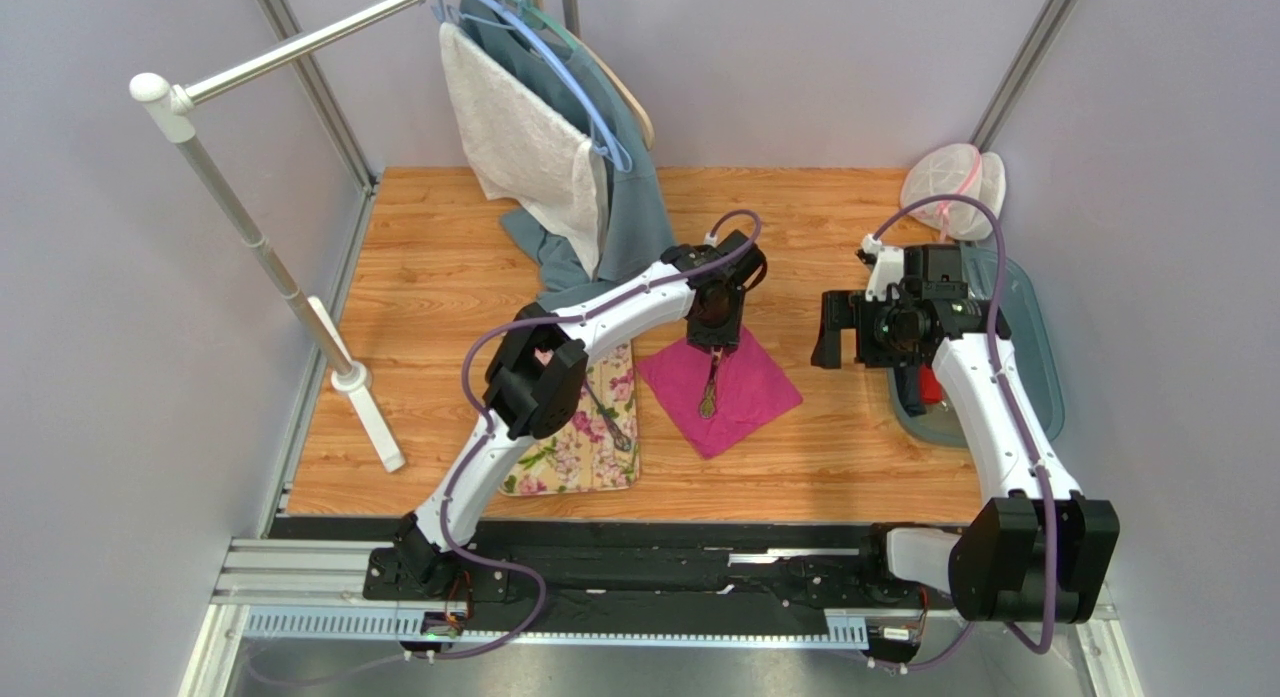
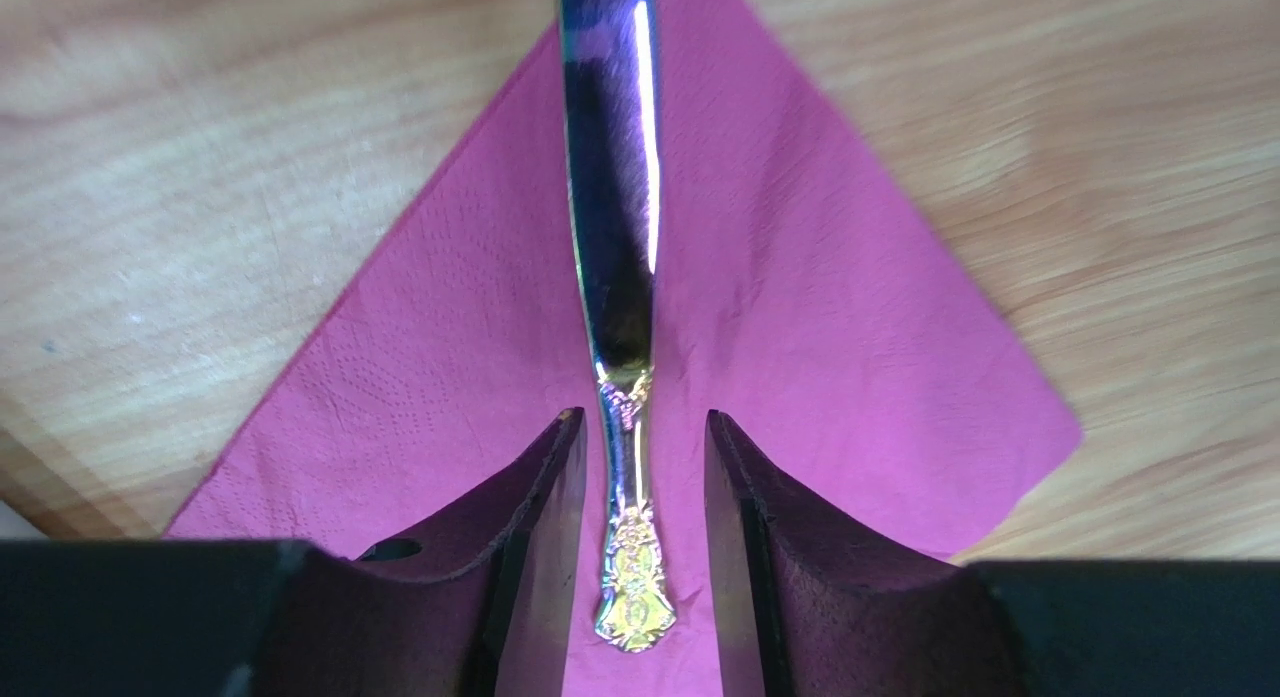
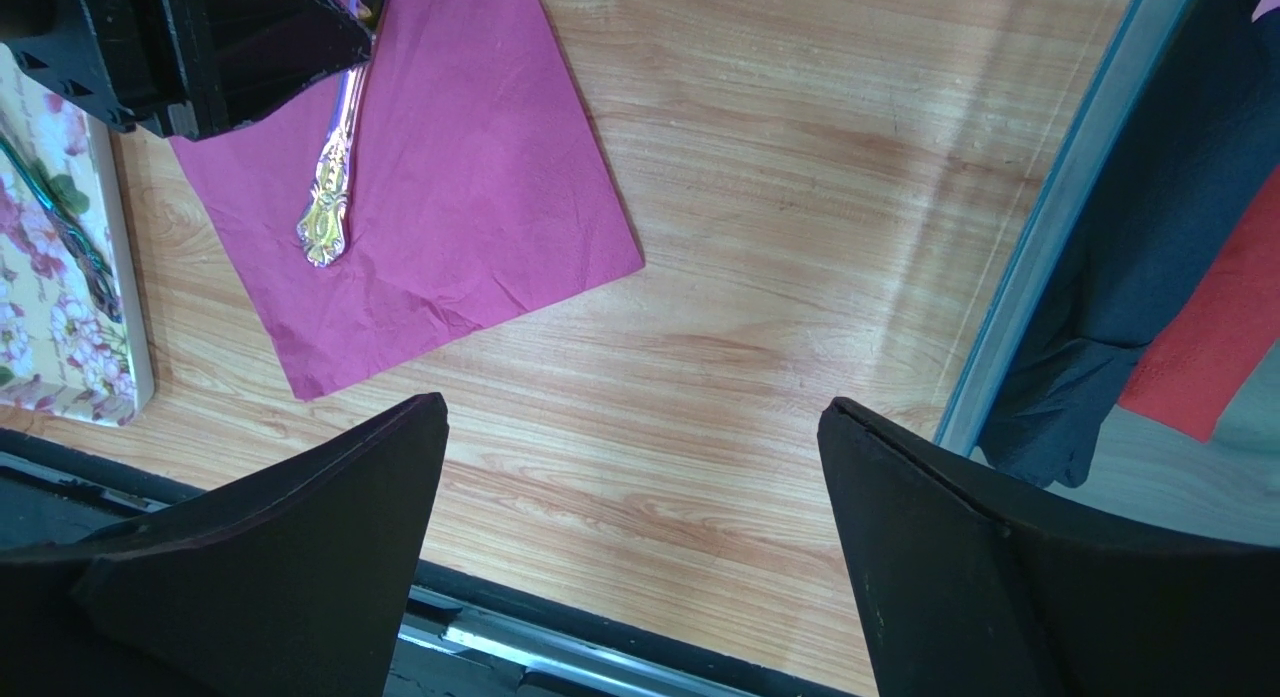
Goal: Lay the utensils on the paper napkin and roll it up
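Observation:
The magenta paper napkin (image 1: 747, 400) (image 2: 842, 322) (image 3: 451, 202) lies flat on the wood table, one corner toward the arms. A silvery knife with an ornate handle (image 1: 709, 385) (image 2: 609, 202) (image 3: 328, 202) rests on it. My left gripper (image 1: 712, 345) (image 2: 643, 420) hovers just over the handle, open, with a finger on each side and a gap to the metal on both. Another of the utensils (image 1: 609, 417) (image 3: 68, 225) lies on the flowered mat (image 1: 579, 454) (image 3: 60, 345). My right gripper (image 1: 827, 330) (image 3: 631, 405) is open wide over bare wood, right of the napkin.
A grey-blue cloth (image 1: 639, 202) and a white towel (image 1: 519, 135) hang from a rack at the back. The rack's white pole (image 1: 256, 247) slants down at the left. A teal tray (image 1: 1037, 352) and a white mesh bag (image 1: 954, 187) sit at the right.

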Controlling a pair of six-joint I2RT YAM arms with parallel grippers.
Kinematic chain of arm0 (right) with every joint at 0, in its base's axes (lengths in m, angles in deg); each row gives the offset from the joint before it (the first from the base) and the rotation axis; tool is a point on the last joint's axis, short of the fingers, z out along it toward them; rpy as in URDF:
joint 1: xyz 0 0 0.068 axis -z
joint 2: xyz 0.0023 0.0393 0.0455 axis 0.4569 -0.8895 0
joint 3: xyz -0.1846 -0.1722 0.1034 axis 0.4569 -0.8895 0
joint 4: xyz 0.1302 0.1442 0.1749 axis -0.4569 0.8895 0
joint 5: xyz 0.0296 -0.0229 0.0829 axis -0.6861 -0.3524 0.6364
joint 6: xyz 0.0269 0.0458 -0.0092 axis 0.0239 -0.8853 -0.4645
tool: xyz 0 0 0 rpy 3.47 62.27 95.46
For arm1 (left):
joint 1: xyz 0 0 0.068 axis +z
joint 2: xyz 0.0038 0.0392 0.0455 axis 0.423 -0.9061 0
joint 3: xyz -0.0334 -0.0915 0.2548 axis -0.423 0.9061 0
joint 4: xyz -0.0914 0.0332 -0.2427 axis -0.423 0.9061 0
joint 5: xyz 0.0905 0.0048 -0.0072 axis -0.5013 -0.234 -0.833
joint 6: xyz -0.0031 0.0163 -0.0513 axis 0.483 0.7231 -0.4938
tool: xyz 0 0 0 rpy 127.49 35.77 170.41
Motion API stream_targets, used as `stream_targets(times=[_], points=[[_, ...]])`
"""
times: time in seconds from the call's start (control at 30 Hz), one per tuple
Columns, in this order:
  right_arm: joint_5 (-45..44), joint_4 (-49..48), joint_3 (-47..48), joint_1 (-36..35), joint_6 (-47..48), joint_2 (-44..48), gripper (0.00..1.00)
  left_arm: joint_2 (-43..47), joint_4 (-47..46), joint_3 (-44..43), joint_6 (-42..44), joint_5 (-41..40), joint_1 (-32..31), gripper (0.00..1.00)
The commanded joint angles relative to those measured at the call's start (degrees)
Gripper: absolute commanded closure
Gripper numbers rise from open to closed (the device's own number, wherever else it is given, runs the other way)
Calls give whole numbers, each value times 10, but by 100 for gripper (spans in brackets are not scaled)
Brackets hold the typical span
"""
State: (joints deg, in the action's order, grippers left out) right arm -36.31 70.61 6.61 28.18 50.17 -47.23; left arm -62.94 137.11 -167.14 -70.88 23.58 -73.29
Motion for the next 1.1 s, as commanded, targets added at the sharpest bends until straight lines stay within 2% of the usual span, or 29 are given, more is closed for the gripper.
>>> stream_targets(times=[0.0, 0.17, 0.27, 0.3, 0.37, 0.4, 0.47, 0.5, 0.57, 0.63, 0.67, 0.73, 0.77, 0.8, 0.87, 1.0, 1.07], points=[[12, -7, 43, 4, 5, -1, 0, 72, -20, -44, 42, -20, 9, 55], [13, 4, 66, 4, 23, 2, 0, 158, -22, -24, 80, -21, 6, 51], [14, 7, 71, 4, 27, 8, 0, 267, -40, 58, 96, -42, 6, 50], [14, 7, 71, 4, 28, 11, 0, 293, -50, 120, 101, -51, 6, 49], [21, 6, 66, 4, 28, 15, 0, 346, -78, 191, 102, -64, 6, 49], [26, 5, 65, 4, 29, 16, 0, 395, -84, 256, 100, -73, 7, 49], [51, 3, 58, 3, 31, 22, 0, 466, -93, 317, 92, -81, 10, 49], [61, -1, 54, 1, 29, 23, 0, 493, -101, 377, 94, -83, 11, 49], [87, -11, 44, -6, 26, 22, 0, 562, -124, 455, 106, -97, 16, 45], [89, -16, 43, -37, 21, 16, 0, 597, -127, 499, 105, -96, 28, 41], [86, -22, 44, -49, 19, 5, 0, 624, -124, 536, 101, -91, 53, 41], [75, -30, 50, -87, 13, -6, 0, 640, -116, 567, 92, -55, 94, 40], [71, -42, 55, -103, 8, -17, 0, 648, -110, 580, 90, -38, 148, 40], [66, -52, 55, -137, 4, -21, 0, 649, -105, 582, 91, 8, 176, 40], [51, -88, 55, -173, -13, -37, 0, 648, -76, 562, 113, 28, 224, 39], [13, -147, 89, -286, -73, -124, 0, 670, -32, 536, 170, 58, 251, 39], [-13, -171, 109, -316, -102, -160, 2, 688, -21, 529, 190, 100, 288, 39]])
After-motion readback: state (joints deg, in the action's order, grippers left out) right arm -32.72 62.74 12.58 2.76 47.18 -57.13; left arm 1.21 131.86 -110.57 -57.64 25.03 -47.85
